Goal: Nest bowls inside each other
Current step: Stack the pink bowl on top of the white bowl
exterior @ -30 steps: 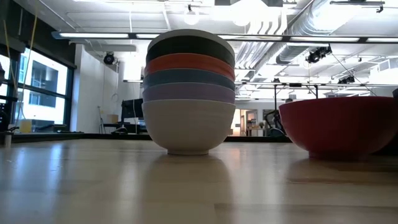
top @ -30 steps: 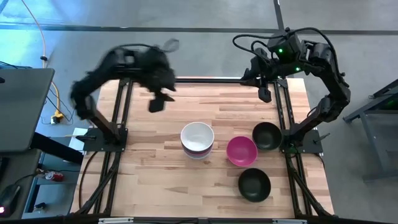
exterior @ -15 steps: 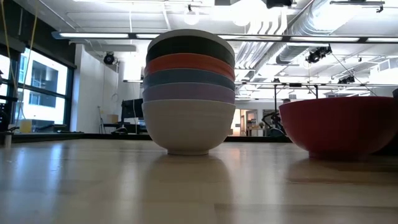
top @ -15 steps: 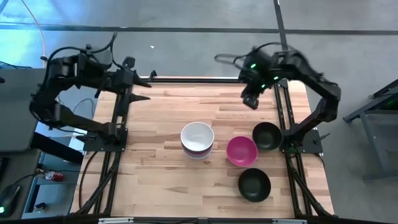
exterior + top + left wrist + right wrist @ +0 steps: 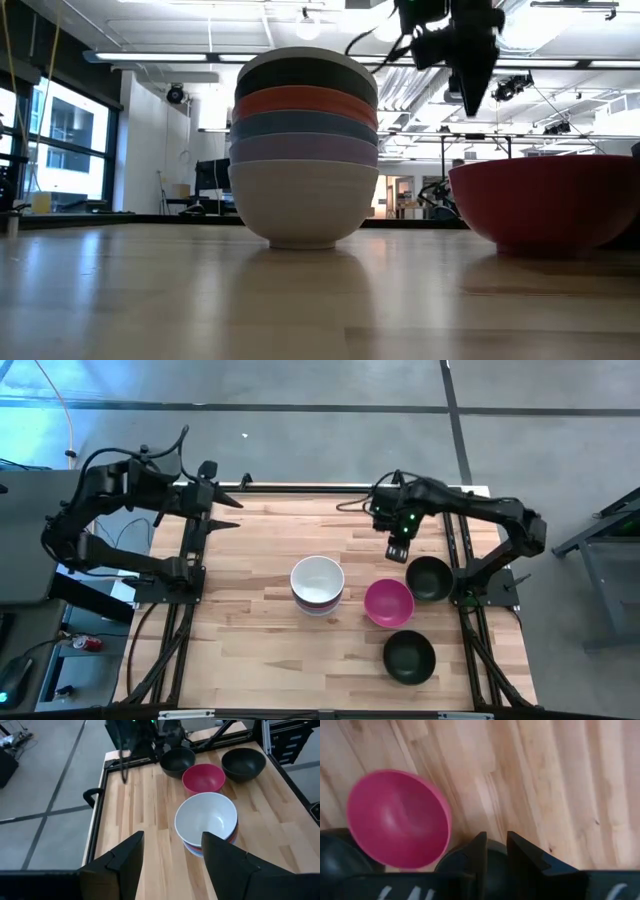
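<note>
A stack of nested bowls (image 5: 317, 585), with a white one on top, stands on its cream bottom bowl (image 5: 303, 205) at mid-table. To its right, three single bowls sit on their bases: a magenta bowl (image 5: 388, 602), a black bowl (image 5: 429, 578) and a second black bowl (image 5: 409, 657) nearer the near edge. My right gripper (image 5: 397, 550) hangs above the table just beyond the first black bowl (image 5: 495, 865), fingers pointing down with a narrow gap. My left gripper (image 5: 172, 845) waits open at the table's far-left edge (image 5: 225, 510).
The black metal frame rails (image 5: 195, 560) run along both sides of the wooden table (image 5: 250, 650). The wood left of the stack and along the near edge is bare. The magenta bowl (image 5: 395, 817) lies close beside the black bowl.
My left arm has swung away from above the table back to its far-left edge and settled there. My right arm has come from the far-right corner toward the near edge and down, to a spot over the table by the black bowl. No bowl has moved.
</note>
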